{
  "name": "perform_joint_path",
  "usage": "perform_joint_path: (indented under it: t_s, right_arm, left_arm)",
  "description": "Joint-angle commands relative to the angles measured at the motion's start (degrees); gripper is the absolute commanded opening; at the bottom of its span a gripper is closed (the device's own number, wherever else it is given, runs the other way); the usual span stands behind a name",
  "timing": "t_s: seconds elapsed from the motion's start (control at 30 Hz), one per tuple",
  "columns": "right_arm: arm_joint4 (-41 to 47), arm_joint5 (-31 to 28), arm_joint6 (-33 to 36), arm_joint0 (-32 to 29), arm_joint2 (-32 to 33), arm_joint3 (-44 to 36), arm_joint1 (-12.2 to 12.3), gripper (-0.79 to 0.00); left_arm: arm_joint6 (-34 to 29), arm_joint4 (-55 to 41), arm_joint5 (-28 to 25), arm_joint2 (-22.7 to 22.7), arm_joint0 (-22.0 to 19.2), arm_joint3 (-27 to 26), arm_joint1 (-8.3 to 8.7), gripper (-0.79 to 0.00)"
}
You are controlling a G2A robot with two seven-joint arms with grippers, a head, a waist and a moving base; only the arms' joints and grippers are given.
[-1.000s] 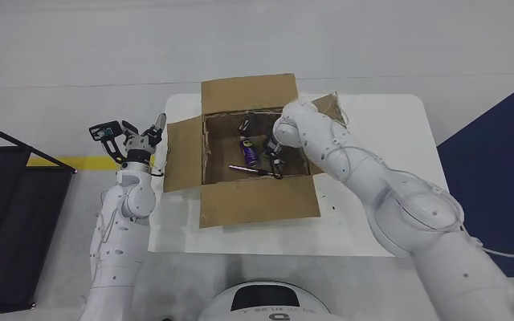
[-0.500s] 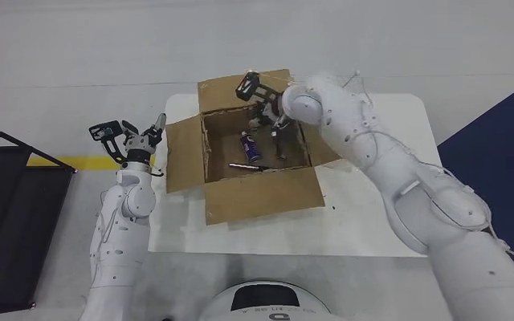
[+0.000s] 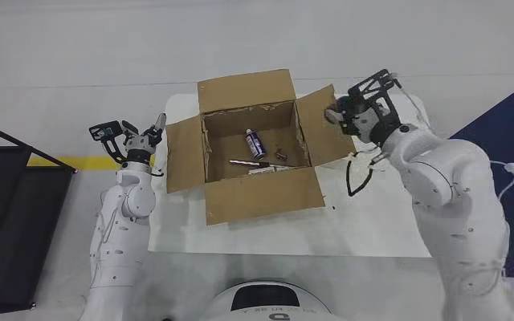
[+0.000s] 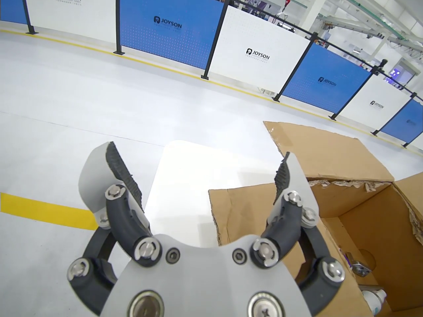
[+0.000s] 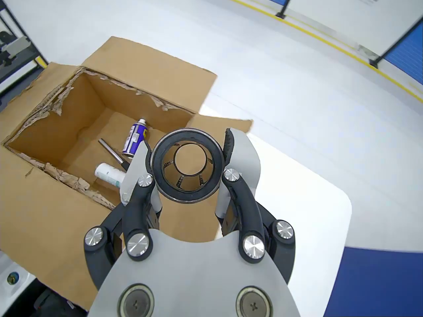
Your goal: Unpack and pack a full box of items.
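An open cardboard box point(image 3: 249, 201) stands on the white table point(image 3: 377, 217). On its floor lie a blue spray can point(image 3: 255, 143), a thin metal rod point(image 3: 247, 165) and a small metal piece point(image 3: 280, 153). The right wrist view also shows the can point(image 5: 135, 136), the rod point(image 5: 110, 151) and a white tube point(image 5: 109, 173) in the box point(image 5: 49, 199). My right gripper point(image 3: 337, 114) point(image 5: 186, 143) hangs over the box's right flap, shut on a black-rimmed hollow cylinder point(image 5: 186, 164). My left gripper point(image 3: 144, 132) point(image 4: 198, 159) is open and holds nothing, just left of the box point(image 4: 330, 166), off the table's left edge.
A black rack point(image 3: 24, 209) stands on the floor at the far left. A blue surface point(image 3: 486, 136) lies beyond the table's right edge. Bare table stretches right of the box and in front of it. Fence panels point(image 4: 257, 54) line the room behind.
My right gripper rose out of the box holding the black-rimmed cylinder and swung right, past the right flap. The box shifted slightly. The left arm stayed still.
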Motion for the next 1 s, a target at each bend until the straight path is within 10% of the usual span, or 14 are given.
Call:
perform_joint_path:
  t_s: [0.0, 0.37, 0.97]
  right_arm:
    - [0.05, 2.08, -0.58, -5.92, 5.88, -1.62, 0.13, -0.785]
    - [9.55, 5.72, -2.42, -17.89, 18.66, 11.24, -0.16, -0.785]
    - [2.22, 7.88, -3.18, -6.87, 6.12, 31.48, -0.63, -0.785]
  left_arm:
    - [0.00, 0.01, -0.01, 0.00, 0.00, 0.00, 0.00, 0.000]
    - [0.00, 0.01, -0.01, 0.00, 0.00, 0.00, 0.00, 0.000]
    - [0.00, 0.01, -0.01, 0.00, 0.00, 0.00, 0.00, 0.000]
